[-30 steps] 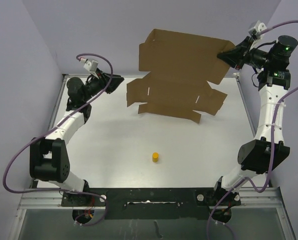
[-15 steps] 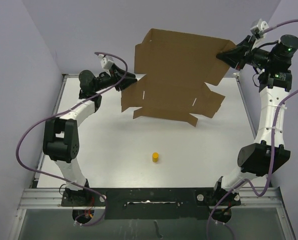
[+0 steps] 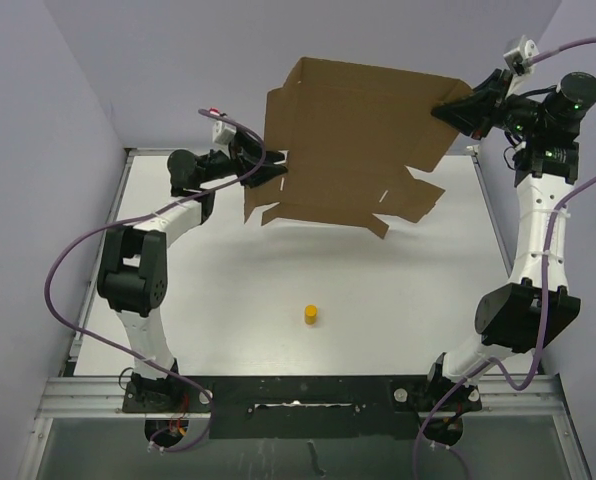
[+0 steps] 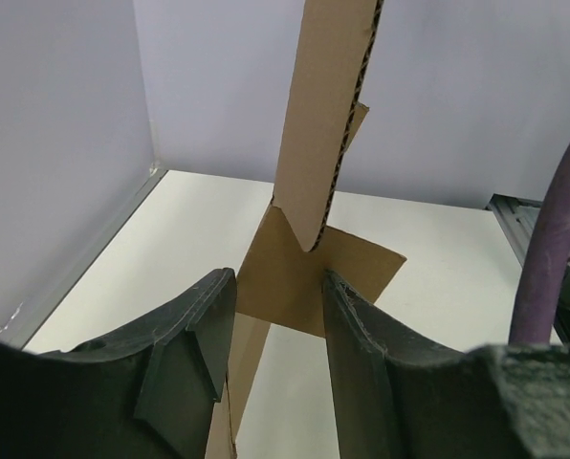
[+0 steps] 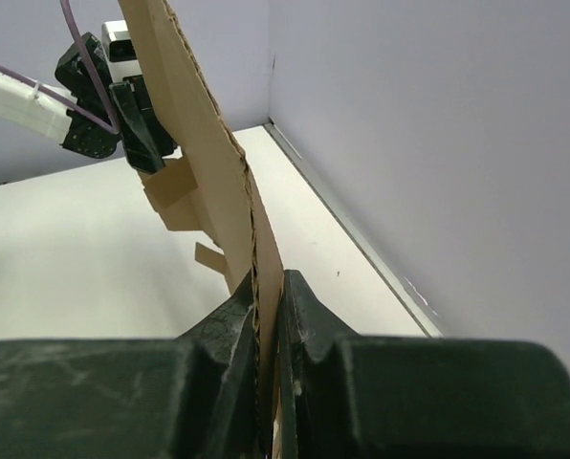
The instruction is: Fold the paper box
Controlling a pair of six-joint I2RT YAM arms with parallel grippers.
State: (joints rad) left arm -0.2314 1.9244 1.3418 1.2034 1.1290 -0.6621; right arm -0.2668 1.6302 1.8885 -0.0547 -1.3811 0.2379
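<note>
hanging above the far half of the counter [image 3: 228, 280], the paper box [image 3: 353, 130] is clamped at its right edge by the right hand [image 3: 448, 108]; the left hand [image 3: 274, 172] stands apart astride a left flap; best to centre that flap between the fingers [image 4: 194, 335] before closing.

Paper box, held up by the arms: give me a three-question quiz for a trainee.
1. True or false: the right gripper is shut on the paper box.
2. The yellow cylinder is: A) standing on the table, apart from the box; B) in the right gripper; C) lying on the box.
3. How do the left gripper jaws stand?
Key: 1 true. 2 A. 3 open, with a flap of the box between them.
</note>
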